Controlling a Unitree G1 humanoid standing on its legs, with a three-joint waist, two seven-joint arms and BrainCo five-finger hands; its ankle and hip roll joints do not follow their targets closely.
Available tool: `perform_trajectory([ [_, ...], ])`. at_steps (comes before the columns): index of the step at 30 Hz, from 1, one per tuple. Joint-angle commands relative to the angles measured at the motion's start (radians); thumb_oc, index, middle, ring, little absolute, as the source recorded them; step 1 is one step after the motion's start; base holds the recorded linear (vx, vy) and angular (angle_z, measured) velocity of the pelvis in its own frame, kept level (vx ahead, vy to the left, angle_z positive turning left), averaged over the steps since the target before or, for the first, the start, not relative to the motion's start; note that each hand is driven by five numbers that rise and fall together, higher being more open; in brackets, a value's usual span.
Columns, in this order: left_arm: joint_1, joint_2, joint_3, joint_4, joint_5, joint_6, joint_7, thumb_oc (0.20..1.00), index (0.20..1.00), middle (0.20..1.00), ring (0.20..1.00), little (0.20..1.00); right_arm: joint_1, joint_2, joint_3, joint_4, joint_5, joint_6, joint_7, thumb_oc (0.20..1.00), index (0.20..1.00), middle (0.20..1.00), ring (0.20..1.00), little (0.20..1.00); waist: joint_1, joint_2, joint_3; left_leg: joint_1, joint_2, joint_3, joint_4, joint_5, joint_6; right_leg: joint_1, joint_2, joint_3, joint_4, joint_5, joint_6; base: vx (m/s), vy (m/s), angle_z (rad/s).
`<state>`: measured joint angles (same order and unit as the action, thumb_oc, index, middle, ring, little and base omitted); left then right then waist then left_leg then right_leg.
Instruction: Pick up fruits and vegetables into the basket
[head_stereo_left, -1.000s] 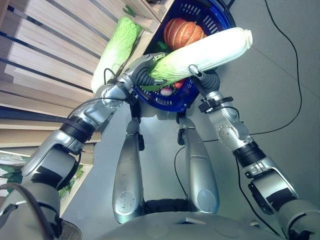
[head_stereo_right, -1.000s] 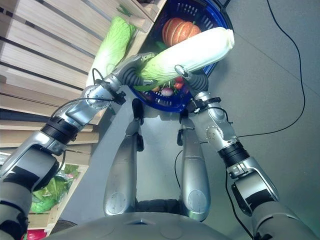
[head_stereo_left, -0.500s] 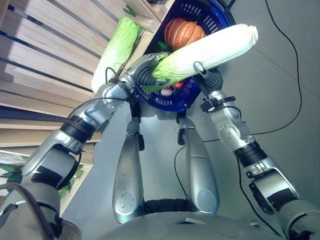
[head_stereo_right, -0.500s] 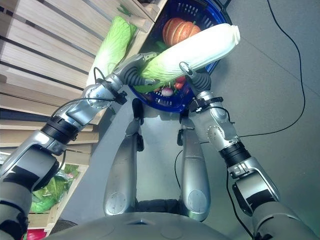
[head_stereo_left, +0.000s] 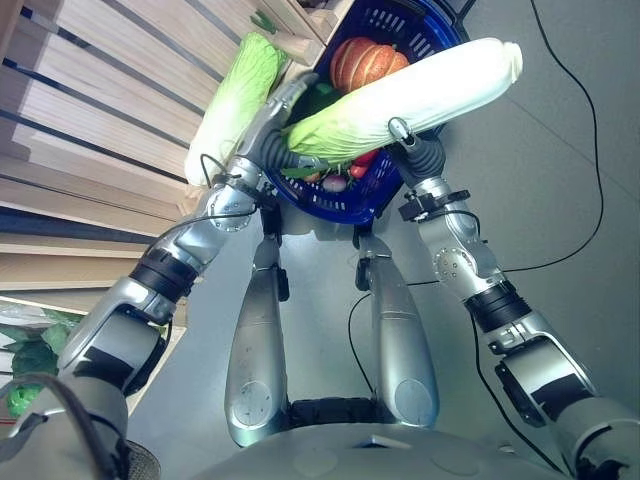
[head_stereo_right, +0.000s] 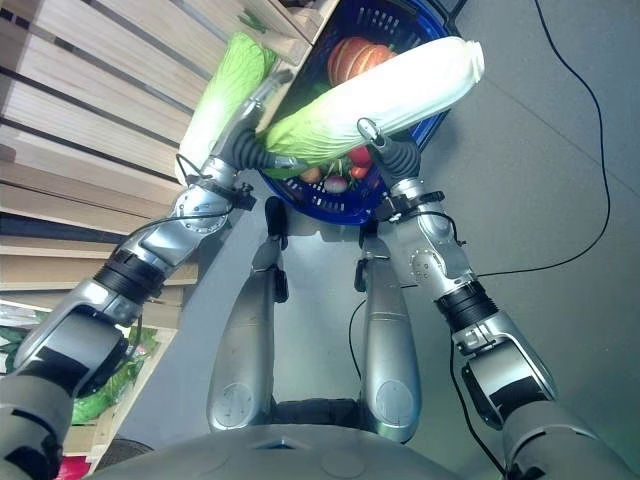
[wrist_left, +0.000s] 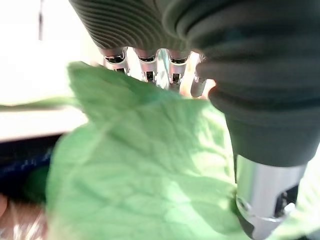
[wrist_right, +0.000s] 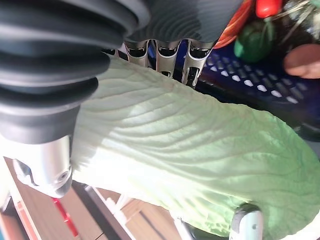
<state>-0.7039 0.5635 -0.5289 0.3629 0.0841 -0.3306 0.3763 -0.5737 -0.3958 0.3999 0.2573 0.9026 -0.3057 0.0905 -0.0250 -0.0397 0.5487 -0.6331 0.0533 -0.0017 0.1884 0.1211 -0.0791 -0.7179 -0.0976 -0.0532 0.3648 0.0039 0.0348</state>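
Napa cabbage (head_stereo_left: 400, 98) held above blue basket (head_stereo_left: 345, 205) | left hand (head_stereo_left: 272, 128) opening at leafy end, right hand (head_stereo_left: 415, 155) clasping mid-body | judged bulky, leaves soft, bruisable; support firm stalk.

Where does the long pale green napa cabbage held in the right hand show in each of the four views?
Left eye view: long pale green napa cabbage slants across the upper middle, over the blue plastic basket.
Right eye view: same slant, upper middle.
Left wrist view: green leaf fills the lower centre.
Right wrist view: ribbed leaf crosses the middle.
Shared landmark: the blue basket.
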Motion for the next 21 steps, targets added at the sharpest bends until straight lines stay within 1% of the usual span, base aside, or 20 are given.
perform_trajectory([
  [1,-0.015,-0.024,0.109,-0.025,-0.048,-0.062,0.119,1.0,1.0,1.0,1.0,1.0,-0.006,0.018,-0.034,-0.127,-0.053,-0.053,0.0,0.2,0.2,0.2,0.2,0.2,-0.001,-0.001,-0.029,-0.014,-0.058,0.009,0.046,-0.081,0.018,0.052,0.013,-0.037,-0.084,0.042,0.074,0.0,0.005,0.07],
  [2,-0.006,-0.029,0.143,-0.019,-0.067,-0.069,0.145,1.0,1.0,1.0,1.0,1.0,-0.003,0.014,-0.04,-0.121,-0.075,-0.053,-0.016,0.2,0.2,0.2,0.2,0.2,0.001,0.001,-0.029,-0.01,-0.059,0.008,0.051,-0.086,0.017,0.057,0.012,-0.038,-0.08,0.036,0.073,0.01,0.007,0.07],
  [5,-0.001,-0.036,0.192,-0.009,-0.088,-0.07,0.189,1.0,1.0,1.0,1.0,1.0,-0.002,0.015,-0.058,-0.109,-0.111,-0.047,-0.046,0.2,0.2,0.2,0.2,0.2,0.003,0.005,-0.029,-0.014,-0.06,0.005,0.057,-0.087,0.015,0.054,0.011,-0.039,-0.071,0.031,0.07,0.01,0.004,0.01],
  [7,-0.007,-0.043,0.213,0.009,-0.101,-0.065,0.204,1.0,1.0,1.0,1.0,1.0,-0.012,0.011,-0.069,-0.091,-0.14,-0.035,-0.067,0.2,0.2,0.2,0.2,0.2,0.002,0.008,-0.029,-0.017,-0.063,0.003,0.054,-0.08,0.016,0.05,0.011,-0.04,-0.072,0.034,0.068,0.0,0.0,0.0],
  [8,-0.012,-0.046,0.222,0.025,-0.11,-0.059,0.216,1.0,1.0,1.0,1.0,1.0,-0.019,0.006,-0.071,-0.075,-0.172,-0.018,-0.088,0.2,0.2,0.2,0.2,0.2,0.002,0.009,-0.029,-0.016,-0.064,0.003,0.054,-0.081,0.016,0.05,0.012,-0.04,-0.071,0.033,0.067,0.0,0.0,0.0],
  [10,-0.015,-0.046,0.232,0.041,-0.128,-0.054,0.227,1.0,1.0,1.0,1.0,1.0,-0.028,-0.005,-0.068,-0.058,-0.206,0.009,-0.124,0.2,0.2,0.2,0.2,0.2,0.002,0.011,-0.029,-0.015,-0.063,0.004,0.055,-0.081,0.015,0.05,0.011,-0.04,-0.069,0.032,0.066,0.0,0.0,0.0],
  [12,-0.017,-0.047,0.237,0.067,-0.136,-0.054,0.237,1.0,1.0,1.0,1.0,1.0,-0.043,-0.02,-0.063,-0.016,-0.216,0.043,-0.147,0.2,0.2,0.2,0.2,0.2,0.004,0.015,-0.029,-0.01,-0.064,0.003,0.061,-0.088,0.013,0.055,0.009,-0.041,-0.066,0.024,0.064,0.0,0.0,0.0],
  [14,-0.023,-0.045,0.237,0.081,-0.141,-0.054,0.242,1.0,1.0,1.0,1.0,1.0,-0.056,-0.03,-0.06,0.008,-0.227,0.062,-0.16,0.2,0.2,0.2,0.2,0.2,0.005,0.016,-0.029,-0.01,-0.065,0.002,0.061,-0.088,0.012,0.057,0.008,-0.042,-0.067,0.024,0.063,0.0,0.0,0.0],
  [15,-0.033,-0.046,0.234,0.094,-0.149,-0.046,0.245,1.0,1.0,1.0,1.0,1.0,-0.076,-0.04,-0.052,0.042,-0.258,0.086,-0.197,0.2,0.2,0.2,0.2,0.2,0.007,0.019,-0.029,-0.015,-0.067,0.001,0.059,-0.08,0.012,0.054,0.007,-0.044,-0.071,0.03,0.062,0.0,0.0,0.0],
  [17,-0.036,-0.047,0.233,0.098,-0.149,-0.043,0.248,1.0,1.0,1.0,1.0,1.0,-0.082,-0.043,-0.049,0.052,-0.265,0.095,-0.21,0.2,0.2,0.2,0.2,0.2,0.007,0.021,-0.029,-0.014,-0.067,0.0,0.057,-0.079,0.012,0.055,0.006,-0.045,-0.073,0.03,0.062,0.0,0.0,0.0],
  [18,-0.037,-0.046,0.229,0.108,-0.153,-0.043,0.247,1.0,1.0,1.0,1.0,1.0,-0.092,-0.049,-0.042,0.076,-0.268,0.108,-0.231,0.2,0.2,0.2,0.2,0.2,0.011,0.024,-0.029,-0.007,-0.067,0.001,0.057,-0.084,0.012,0.061,0.005,-0.046,-0.071,0.024,0.061,0.0,0.0,0.0],
  [19,-0.041,-0.045,0.229,0.111,-0.153,-0.044,0.246,1.0,1.0,1.0,1.0,1.0,-0.098,-0.05,-0.042,0.082,-0.269,0.109,-0.235,0.2,0.2,0.2,0.2,0.2,0.011,0.024,-0.029,-0.012,-0.068,0.0,0.054,-0.078,0.012,0.057,0.005,-0.047,-0.075,0.03,0.061,0.0,0.0,0.0],
  [21,-0.046,-0.045,0.222,0.138,-0.154,-0.041,0.25,1.0,1.0,1.0,1.0,1.0,-0.13,-0.063,-0.036,0.153,-0.29,0.123,-0.271,0.2,0.2,0.2,0.2,0.2,0.017,0.033,-0.029,-0.009,-0.069,0.0,0.057,-0.082,0.011,0.059,0.003,-0.05,-0.069,0.023,0.06,0.0,0.0,0.0],
])
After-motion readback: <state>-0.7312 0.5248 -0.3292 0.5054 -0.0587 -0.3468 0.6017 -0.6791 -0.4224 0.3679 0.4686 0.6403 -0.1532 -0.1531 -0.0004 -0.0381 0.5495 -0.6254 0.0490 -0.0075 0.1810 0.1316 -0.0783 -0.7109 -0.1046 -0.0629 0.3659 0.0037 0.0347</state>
